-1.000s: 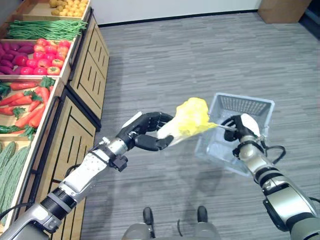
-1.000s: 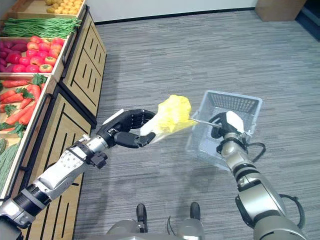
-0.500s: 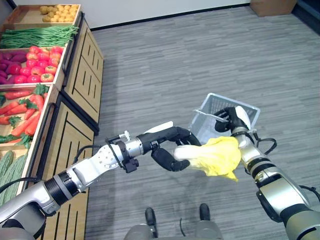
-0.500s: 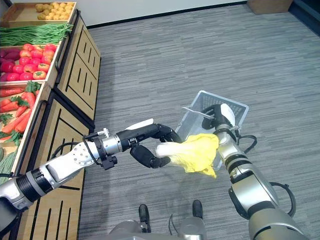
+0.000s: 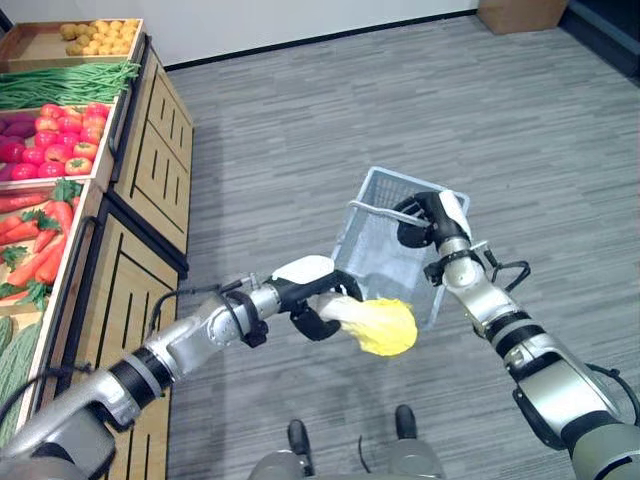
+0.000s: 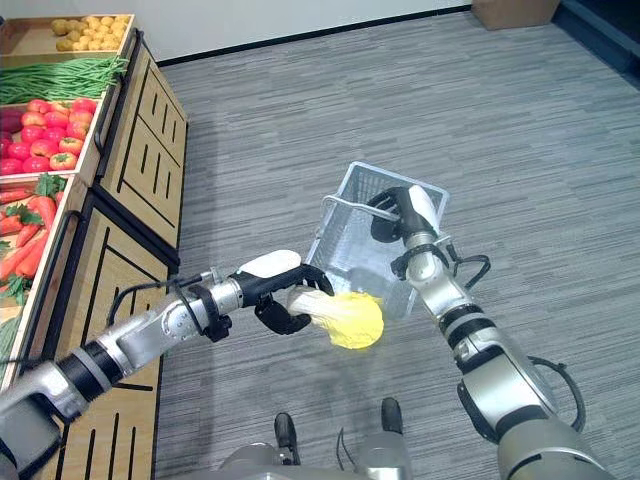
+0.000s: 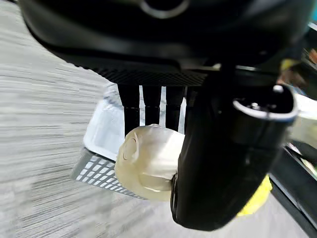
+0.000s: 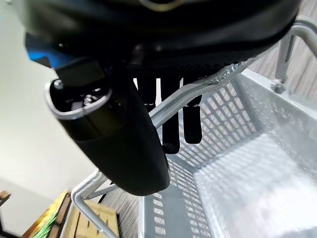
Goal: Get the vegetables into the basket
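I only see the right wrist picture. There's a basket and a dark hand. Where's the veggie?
Observer: The left hand is curled round a yellow cabbage, held in the air beside the basket, higher than its rim.
Operator: So it's not in yet?
Observer: Not yet. In the left wrist view the cabbage's pale stem end sits between thumb and fingers, with the basket's mesh behind it.
Operator: Is the basket on the floor?
Observer: No. The right hand holds it up by the handle, tilted, above the grey floor.
Operator: Are there more veggies?
Observer: Yes, a wooden stand on the robot's left holds tomatoes, carrots and green beans.
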Tool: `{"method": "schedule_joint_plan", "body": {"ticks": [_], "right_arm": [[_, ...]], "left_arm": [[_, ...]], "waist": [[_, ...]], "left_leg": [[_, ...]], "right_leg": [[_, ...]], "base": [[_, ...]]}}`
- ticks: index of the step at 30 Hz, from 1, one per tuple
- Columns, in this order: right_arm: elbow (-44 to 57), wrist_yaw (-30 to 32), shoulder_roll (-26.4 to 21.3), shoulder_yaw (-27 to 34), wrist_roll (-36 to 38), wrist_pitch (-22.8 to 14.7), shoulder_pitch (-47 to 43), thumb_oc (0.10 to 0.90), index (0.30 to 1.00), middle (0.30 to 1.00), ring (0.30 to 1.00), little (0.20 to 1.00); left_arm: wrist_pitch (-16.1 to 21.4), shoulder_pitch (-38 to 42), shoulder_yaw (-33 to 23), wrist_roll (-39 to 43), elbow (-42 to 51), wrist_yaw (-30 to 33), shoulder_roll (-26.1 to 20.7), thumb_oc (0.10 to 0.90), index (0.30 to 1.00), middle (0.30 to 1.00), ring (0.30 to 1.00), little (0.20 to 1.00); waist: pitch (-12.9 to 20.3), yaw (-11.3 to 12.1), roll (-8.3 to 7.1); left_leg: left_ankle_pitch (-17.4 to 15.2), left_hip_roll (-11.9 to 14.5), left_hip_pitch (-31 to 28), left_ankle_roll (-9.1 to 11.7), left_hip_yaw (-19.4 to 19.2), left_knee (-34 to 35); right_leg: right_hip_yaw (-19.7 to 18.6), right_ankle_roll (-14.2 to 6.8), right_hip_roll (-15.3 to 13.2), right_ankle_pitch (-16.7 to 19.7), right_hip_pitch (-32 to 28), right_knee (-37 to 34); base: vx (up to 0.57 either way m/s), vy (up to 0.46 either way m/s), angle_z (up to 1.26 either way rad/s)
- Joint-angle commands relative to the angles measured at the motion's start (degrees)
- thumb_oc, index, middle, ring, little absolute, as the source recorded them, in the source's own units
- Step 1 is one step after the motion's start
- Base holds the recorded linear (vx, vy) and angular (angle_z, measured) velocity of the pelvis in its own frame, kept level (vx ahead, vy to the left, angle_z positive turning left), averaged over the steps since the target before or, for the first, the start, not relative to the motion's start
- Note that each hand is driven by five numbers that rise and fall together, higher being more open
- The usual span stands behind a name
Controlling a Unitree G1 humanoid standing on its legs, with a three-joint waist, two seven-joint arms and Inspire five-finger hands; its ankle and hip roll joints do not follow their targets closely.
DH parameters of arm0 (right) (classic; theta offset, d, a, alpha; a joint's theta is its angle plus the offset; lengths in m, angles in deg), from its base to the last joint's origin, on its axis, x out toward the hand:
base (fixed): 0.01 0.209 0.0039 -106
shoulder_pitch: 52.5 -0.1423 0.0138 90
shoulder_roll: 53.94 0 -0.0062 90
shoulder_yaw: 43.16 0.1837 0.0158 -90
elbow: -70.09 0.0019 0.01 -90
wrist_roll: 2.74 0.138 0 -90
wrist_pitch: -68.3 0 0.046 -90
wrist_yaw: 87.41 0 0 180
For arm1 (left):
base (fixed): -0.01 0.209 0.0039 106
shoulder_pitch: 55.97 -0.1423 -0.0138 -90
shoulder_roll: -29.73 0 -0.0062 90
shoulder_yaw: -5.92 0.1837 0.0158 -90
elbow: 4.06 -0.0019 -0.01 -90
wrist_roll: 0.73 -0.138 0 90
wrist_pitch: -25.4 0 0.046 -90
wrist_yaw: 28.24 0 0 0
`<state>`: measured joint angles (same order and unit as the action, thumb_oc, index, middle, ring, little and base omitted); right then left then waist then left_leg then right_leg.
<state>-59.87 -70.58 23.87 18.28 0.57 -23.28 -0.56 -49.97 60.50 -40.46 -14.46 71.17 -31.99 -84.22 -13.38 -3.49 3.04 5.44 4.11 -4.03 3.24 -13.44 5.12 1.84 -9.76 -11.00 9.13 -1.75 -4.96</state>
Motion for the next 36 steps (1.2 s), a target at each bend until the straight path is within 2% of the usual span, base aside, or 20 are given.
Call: {"method": "schedule_joint_plan", "body": {"ticks": [1, 6, 11, 23, 24, 25, 36], "right_arm": [[8.09, 1.22, 0.58, 0.75, 0.54, -8.67, -7.49, 0.4, 0.3, 0.3, 0.3, 0.3], [12.97, -0.22, 2.46, 0.62, -0.53, -8.91, -3.16, 0.4, 0.3, 0.3, 0.3, 0.3], [15.73, -1.3, 5.4, -0.12, -0.72, -9.17, -0.46, 0.4, 0.3, 0.3, 0.3, 0.3], [17.48, -1.31, 8.47, -1.16, 0.32, -9.03, 0.74, 0.4, 0.3, 0.3, 0.3, 0.3], [17.24, -1.06, 8.68, -1.04, 0.21, -8.96, 0.52, 0.4, 0.3, 0.3, 0.3, 0.3], [17.25, -0.75, 8.75, -0.85, 0.03, -8.87, 0.47, 0.4, 0.3, 0.3, 0.3, 0.3], [11.24, 2.26, 9.04, 1.9, -1.8, -6.98, 0.84, 0.4, 0.3, 0.3, 0.3, 0.3]], "left_arm": [[2.26, 3.74, -6.46, -2.81, 0.22, 8.5, 0.94, 0.4, 0.3, 0.3, 0.3, 0.3], [0.54, 1.05, -10.2, -6.8, -3.91, 12.72, 5.8, 0.4, 0.3, 0.3, 0.3, 0.3], [-0.74, 0.37, -10.43, -10.01, -6.34, 14.77, 9.57, 0.4, 0.3, 0.3, 0.3, 0.3], [-0.75, 0.38, -6.61, -12.38, -7.49, 14.01, 13.35, 0.4, 0.3, 0.3, 0.3, 0.3], [-0.93, -0.05, -6.23, -13.02, -7.78, 13.89, 13.53, 0.502, 0.443, 0.443, 0.443, 0.443], [-1.36, -0.55, -6.16, -14.13, -8.23, 14.0, 13.58, 0.9, 1.0, 1.0, 1.0, 1.0], [-1.79, -1.58, -6.83, -15.45, -6.74, 14.44, 13.19, 0.9, 1.0, 1.0, 1.0, 1.0]], "waist": [[3.98, 1.16, -3.11], [4.34, 0.99, -3.39], [4.6, 0.88, -3.56], [5.18, 0.5, -3.62], [5.19, 0.59, -3.65], [5.31, 0.63, -3.7], [5.76, 1.3, -3.71]], "left_leg": [[-3.82, 2.3, -2.22, 2.7, -0.38, -0.12], [-4.11, 2.3, -2.63, 2.64, -0.29, -0.12], [-4.3, 2.34, -2.98, 2.54, -0.2, -0.12], [-4.69, 2.4, -3.53, 2.47, -0.11, -0.12], [-4.7, 2.39, -3.54, 2.44, -0.04, -0.12], [-4.76, 2.33, -3.58, 2.43, -0.02, -0.12], [-4.77, 2.21, -3.45, 2.35, 0.8, -0.12]], "right_leg": [[1.05, -0.93, -0.24, -2.83, -0.47, -0.04], [1.17, -0.83, -0.18, -3.08, -1.06, -0.04], [1.1, -0.68, -0.06, -3.38, -1.44, -0.04], [1.27, -0.46, -0.01, -3.78, -2.11, -0.04], [1.3, -0.42, -0.01, -3.8, -2.15, -0.04], [1.3, -0.38, -0.01, -3.85, -2.25, -0.04], [1.8, -0.14, -0.02, -3.95, -2.56, -0.04]], "base": [[0.0, 0.0, 0.0], [0.0, 0.0, 0.0], [0.0, 0.0, 0.0], [0.0, 0.0, 0.0], [0.0, 0.0, 0.0], [0.0, 0.0, 0.0], [0.0, 0.0, 0.0]]}}
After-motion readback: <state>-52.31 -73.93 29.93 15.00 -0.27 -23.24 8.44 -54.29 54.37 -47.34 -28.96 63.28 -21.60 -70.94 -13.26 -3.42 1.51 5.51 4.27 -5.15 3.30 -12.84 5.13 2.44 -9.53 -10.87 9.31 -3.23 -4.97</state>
